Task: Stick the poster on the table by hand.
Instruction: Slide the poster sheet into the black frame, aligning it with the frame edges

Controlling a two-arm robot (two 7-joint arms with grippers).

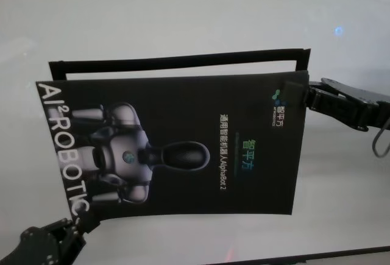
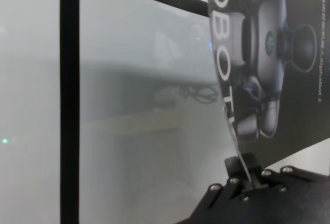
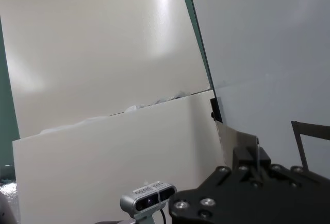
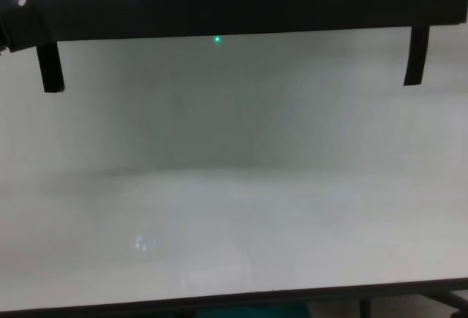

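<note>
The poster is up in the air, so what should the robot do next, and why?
Probably lower it flat. The left gripper and right gripper pinch opposite corners of the poster, held above the table beside the black strips.

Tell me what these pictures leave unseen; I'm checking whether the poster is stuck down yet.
- Contact between the poster and the table: no view shows the sheet's underside meeting the top.
- Left claw: head view cuts off part of it at the bottom edge.
- Right claw: its fingertips sit against the dark poster corner in the head view.
- Chest view: poster cut off by the top edge; both claws outside it.
</note>
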